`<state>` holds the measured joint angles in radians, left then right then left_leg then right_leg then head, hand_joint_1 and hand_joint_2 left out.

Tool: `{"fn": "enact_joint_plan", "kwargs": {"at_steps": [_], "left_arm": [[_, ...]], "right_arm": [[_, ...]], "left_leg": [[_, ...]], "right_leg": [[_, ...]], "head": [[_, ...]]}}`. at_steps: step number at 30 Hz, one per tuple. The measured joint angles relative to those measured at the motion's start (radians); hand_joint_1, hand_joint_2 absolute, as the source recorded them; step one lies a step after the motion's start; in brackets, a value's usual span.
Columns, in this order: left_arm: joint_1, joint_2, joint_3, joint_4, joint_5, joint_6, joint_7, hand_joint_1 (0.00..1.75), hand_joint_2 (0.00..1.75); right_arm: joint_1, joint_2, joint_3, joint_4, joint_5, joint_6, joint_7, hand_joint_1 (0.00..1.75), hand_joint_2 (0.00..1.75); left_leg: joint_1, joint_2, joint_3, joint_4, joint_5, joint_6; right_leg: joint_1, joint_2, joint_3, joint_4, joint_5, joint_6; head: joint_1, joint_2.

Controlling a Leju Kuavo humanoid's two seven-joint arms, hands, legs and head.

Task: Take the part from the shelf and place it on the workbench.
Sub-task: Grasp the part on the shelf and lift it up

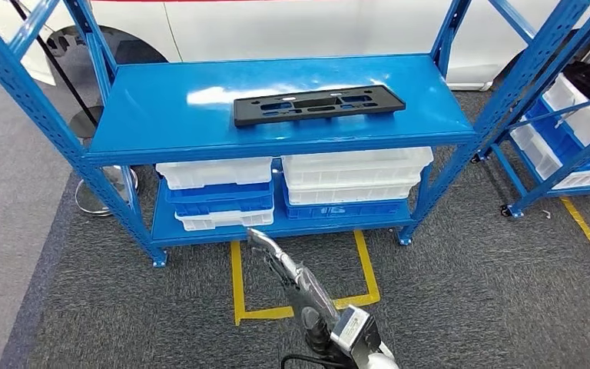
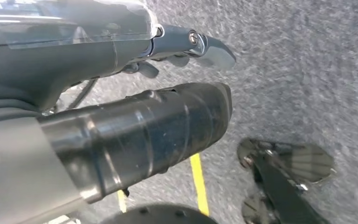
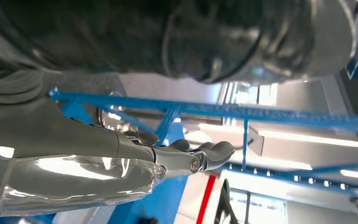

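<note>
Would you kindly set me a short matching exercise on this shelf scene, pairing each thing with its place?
Things:
1. black part
2. white bins
3. yellow tape
4. right hand

Places:
A. on the carpet in front of the shelf
B. on the lower shelf
C. flat on the upper shelf
D. low before the shelf, holding nothing

Pairs: 1-C, 2-B, 3-A, 4-D
</note>
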<state>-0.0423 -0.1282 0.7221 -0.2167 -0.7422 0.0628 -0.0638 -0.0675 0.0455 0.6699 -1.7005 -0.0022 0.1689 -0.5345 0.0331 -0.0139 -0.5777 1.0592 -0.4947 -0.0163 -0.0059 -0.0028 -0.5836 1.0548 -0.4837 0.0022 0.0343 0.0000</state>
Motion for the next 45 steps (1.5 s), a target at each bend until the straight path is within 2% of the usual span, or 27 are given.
{"fn": "enact_joint_plan", "kwargs": {"at_steps": [2,3,4,6,7,8,9,11,13,15,17,19,21,23,27,30,31,32,34,35,36,39,40,41,42,43,45], "left_arm": [[0.000,0.001,0.001,0.000,-0.006,0.000,-0.002,0.00,0.00],[0.000,0.001,0.001,0.000,-0.008,0.000,-0.002,0.00,0.00],[-0.001,0.001,0.001,0.000,-0.010,0.000,-0.003,0.00,0.00],[-0.001,0.002,0.001,0.000,-0.014,0.000,-0.004,0.00,0.00],[-0.001,0.002,0.001,0.000,-0.016,0.000,-0.005,0.00,0.00],[0.000,0.002,0.001,0.000,-0.018,0.000,-0.005,0.00,0.00],[-0.001,0.002,0.001,0.000,-0.020,0.000,-0.005,0.00,0.00],[-0.001,0.001,0.001,0.000,-0.024,0.000,-0.006,0.00,0.00],[-0.001,0.001,0.001,0.000,-0.026,0.000,-0.007,0.00,0.00],[-0.001,0.000,0.001,0.000,-0.026,0.000,-0.008,0.00,0.00],[-0.001,0.000,0.001,0.000,-0.027,0.000,-0.008,0.00,0.00],[-0.002,0.002,0.001,0.000,-0.027,-0.001,-0.008,0.00,0.00],[-0.002,0.002,0.001,0.000,-0.028,-0.001,-0.008,0.00,0.00],[-0.002,0.002,0.001,0.000,-0.028,-0.001,-0.008,0.00,0.00],[-0.002,0.002,0.001,0.000,-0.028,-0.001,-0.008,0.00,0.00],[-0.001,0.003,0.001,0.000,-0.029,-0.002,-0.008,0.00,0.00],[-0.001,0.005,0.001,0.000,-0.029,-0.002,-0.008,0.00,0.00],[-0.002,0.006,0.001,0.000,-0.029,-0.003,-0.009,0.00,0.00],[-0.006,0.008,0.001,0.000,-0.029,-0.007,-0.011,0.00,0.00],[-0.007,0.008,0.001,0.000,-0.029,-0.008,-0.012,0.00,0.00],[-0.007,0.008,0.001,0.000,-0.029,-0.008,-0.013,0.00,0.00],[-0.005,0.009,0.002,0.000,-0.029,-0.008,-0.013,0.00,0.00],[-0.004,0.009,0.002,0.000,-0.029,-0.008,-0.013,0.00,0.00],[-0.004,0.009,0.002,0.000,-0.030,-0.008,-0.013,0.00,0.00],[-0.004,0.009,0.002,0.000,-0.030,-0.008,-0.013,0.00,0.00],[-0.004,0.009,0.002,0.000,-0.030,-0.008,-0.013,0.00,0.00],[-0.004,0.007,0.002,0.001,-0.030,-0.007,-0.013,0.00,0.00]], "right_arm": [[0.000,0.000,0.000,-0.001,-0.008,0.006,-0.007,0.00,0.00],[-0.001,0.000,0.000,-0.002,-0.010,0.008,-0.009,0.00,0.00],[-0.001,0.000,0.000,-0.004,-0.011,0.009,-0.011,0.00,0.00],[-0.001,-0.001,0.000,-0.007,-0.013,0.011,-0.014,0.00,0.00],[-0.001,-0.001,0.000,-0.008,-0.014,0.012,-0.014,0.00,0.00],[-0.001,-0.002,0.000,-0.008,-0.015,0.013,-0.014,0.00,0.00],[-0.001,-0.002,0.000,-0.009,-0.016,0.014,-0.015,0.00,0.00],[-0.002,-0.002,0.000,-0.015,-0.016,0.018,-0.016,0.00,0.00],[-0.006,-0.002,0.001,-0.023,-0.014,0.021,-0.018,0.00,0.00],[-0.009,-0.002,0.001,-0.028,-0.013,0.022,-0.021,0.00,0.00],[-0.009,-0.002,0.002,-0.033,-0.012,0.023,-0.023,0.00,0.00],[-0.010,-0.002,0.003,-0.037,-0.010,0.024,-0.024,0.00,0.00],[-0.011,-0.002,0.004,-0.038,-0.008,0.024,-0.025,0.00,0.00],[-0.010,-0.002,0.004,-0.038,-0.007,0.024,-0.025,0.00,0.00],[-0.010,-0.002,0.004,-0.038,-0.007,0.024,-0.025,0.00,0.00],[-0.009,-0.002,0.005,-0.038,-0.005,0.023,-0.025,0.00,0.00],[-0.008,-0.002,0.005,-0.038,-0.005,0.023,-0.025,0.00,0.00],[-0.008,-0.002,0.005,-0.039,-0.004,0.020,-0.026,0.00,0.00],[-0.006,-0.002,0.005,-0.044,-0.002,0.012,-0.027,0.00,0.00],[-0.005,-0.003,0.005,-0.047,-0.002,0.008,-0.028,0.00,0.00],[-0.005,-0.003,0.005,-0.049,-0.002,0.008,-0.028,0.00,0.00],[-0.003,-0.004,0.005,-0.052,-0.002,0.008,-0.028,0.00,0.00],[-0.002,-0.005,0.005,-0.052,-0.002,0.007,-0.028,0.00,0.00],[-0.001,-0.006,0.005,-0.052,-0.002,0.007,-0.028,0.00,0.00],[-0.001,-0.006,0.005,-0.052,-0.001,0.007,-0.028,0.00,0.00],[-0.001,-0.007,0.005,-0.053,-0.001,0.007,-0.028,0.00,0.00],[-0.002,-0.007,0.005,-0.055,0.000,0.007,-0.028,0.00,0.00]], "left_leg": [[-0.001,0.002,-0.001,0.000,0.003,0.015],[0.000,0.003,-0.001,-0.002,0.005,0.022],[-0.001,0.004,-0.002,-0.003,0.007,0.027],[-0.004,0.005,-0.004,-0.003,0.008,0.032],[-0.006,0.006,-0.005,-0.003,0.008,0.033],[-0.009,0.007,-0.005,-0.003,0.008,0.034],[-0.011,0.008,-0.004,-0.003,0.007,0.034],[-0.014,0.011,-0.001,-0.004,0.007,0.035],[-0.017,0.016,0.000,-0.006,0.007,0.032],[-0.018,0.025,0.002,-0.012,0.008,0.025],[-0.021,0.034,0.005,-0.008,0.004,0.015],[-0.024,0.031,-0.017,0.049,-0.034,0.008],[-0.021,0.023,-0.058,0.139,-0.088,0.007],[-0.021,0.022,-0.076,0.178,-0.109,0.006],[-0.021,0.022,-0.080,0.185,-0.113,0.006],[-0.020,0.022,-0.101,0.227,-0.114,0.002],[-0.018,0.021,-0.085,0.193,-0.085,0.000],[-0.018,0.015,-0.059,0.135,-0.053,0.003],[-0.013,0.008,-0.002,0.009,0.002,0.020],[-0.012,0.006,0.005,-0.009,0.005,0.032],[-0.011,0.008,0.005,-0.011,0.008,0.037],[-0.011,0.012,0.002,-0.012,0.009,0.043],[-0.012,0.013,0.001,-0.012,0.009,0.043],[-0.012,0.014,0.002,-0.012,0.008,0.043],[-0.012,0.014,0.003,-0.012,0.008,0.042],[-0.013,0.015,0.005,-0.012,0.007,0.042],[-0.013,0.014,0.007,-0.015,0.007,0.038]], "right_leg": [[-0.004,0.002,-0.004,0.008,-0.007,0.008],[-0.006,0.002,-0.014,0.031,-0.023,0.012],[-0.007,0.002,-0.032,0.073,-0.049,0.015],[-0.007,0.002,-0.093,0.201,-0.111,0.020],[-0.007,0.002,-0.120,0.254,-0.127,0.020],[-0.007,0.002,-0.133,0.278,-0.126,0.017],[-0.005,0.002,-0.126,0.262,-0.105,0.012],[0.004,-0.006,-0.066,0.135,-0.038,-0.008],[0.018,-0.022,-0.015,0.024,-0.002,-0.027],[0.025,-0.023,-0.006,-0.003,0.001,-0.035],[0.021,-0.013,0.000,-0.021,0.011,-0.037],[0.012,-0.006,0.012,-0.042,0.023,-0.040],[0.009,-0.001,0.015,-0.048,0.026,-0.043],[0.009,0.001,0.014,-0.047,0.026,-0.043],[0.009,0.001,0.014,-0.047,0.026,-0.043],[0.009,0.011,0.011,-0.043,0.026,-0.043],[0.008,0.020,0.009,-0.037,0.023,-0.040],[0.009,0.031,0.003,-0.025,0.019,-0.032],[0.010,0.042,-0.009,-0.001,0.007,-0.013],[0.011,0.038,-0.019,0.020,-0.007,-0.004],[0.010,0.031,-0.033,0.052,-0.028,0.002],[0.003,0.013,-0.117,0.232,-0.115,0.016],[0.001,0.011,-0.137,0.271,-0.124,0.017],[0.001,0.010,-0.139,0.275,-0.113,0.016],[0.001,0.010,-0.120,0.235,-0.083,0.012],[0.003,0.009,-0.087,0.167,-0.045,0.006],[0.011,0.006,-0.022,0.036,0.001,-0.009]], "head": [[0.000,0.000],[0.000,0.000],[0.000,0.000],[0.000,0.000],[0.000,0.000],[0.000,0.000],[0.000,0.000],[0.000,0.000],[0.000,0.000],[0.000,0.000],[0.000,0.000],[-0.001,0.000],[-0.001,0.000],[-0.002,0.000],[-0.002,0.000],[-0.001,0.000],[-0.002,0.000],[-0.001,0.000],[-0.001,0.000],[0.000,0.000],[0.000,0.000],[0.001,0.000],[0.001,0.000],[0.001,0.000],[0.001,0.000],[0.001,0.000],[0.001,0.000]]}}
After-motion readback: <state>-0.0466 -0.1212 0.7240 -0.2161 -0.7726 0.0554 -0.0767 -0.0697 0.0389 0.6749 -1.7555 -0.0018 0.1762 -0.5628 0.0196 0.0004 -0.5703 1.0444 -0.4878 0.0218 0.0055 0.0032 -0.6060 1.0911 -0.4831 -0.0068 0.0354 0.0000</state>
